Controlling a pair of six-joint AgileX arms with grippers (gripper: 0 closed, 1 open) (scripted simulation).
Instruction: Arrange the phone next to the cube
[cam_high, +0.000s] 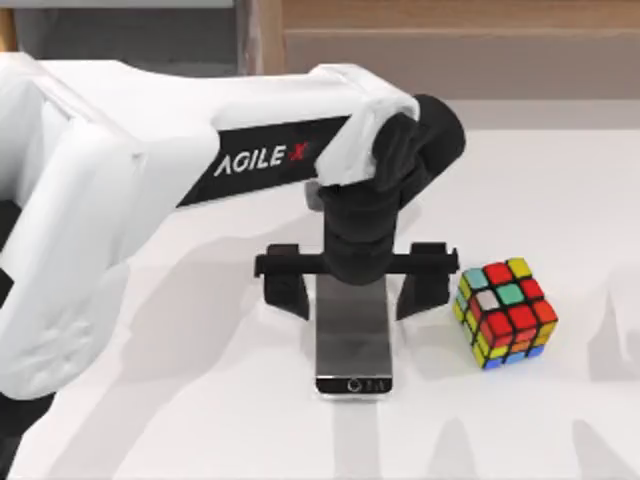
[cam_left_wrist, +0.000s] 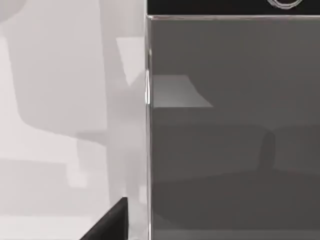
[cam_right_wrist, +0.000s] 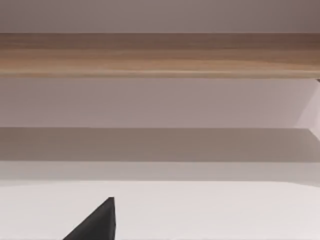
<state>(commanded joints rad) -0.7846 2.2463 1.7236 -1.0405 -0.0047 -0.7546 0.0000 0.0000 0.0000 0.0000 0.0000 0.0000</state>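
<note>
While our left gripper (cam_high: 352, 285) straddles the phone (cam_high: 352, 335) with fingers spread wide, just beside the cube (cam_high: 505, 312), closing off-centre could skew the phone into the cube.

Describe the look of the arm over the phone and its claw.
The left arm has bulky white shells, a black band lettered AGILE in white with a red X, and a black wrist. Its left claw is matte black: a straight crossbar carrying two blocky fingers.

Bright, even light on the white desk (cam_high: 180, 420); soft grey shadows streak toward its near edge. A pale reflection glints off the flat grey metallic phone (cam_left_wrist: 230, 130). Edges slightly soft throughout.
</note>
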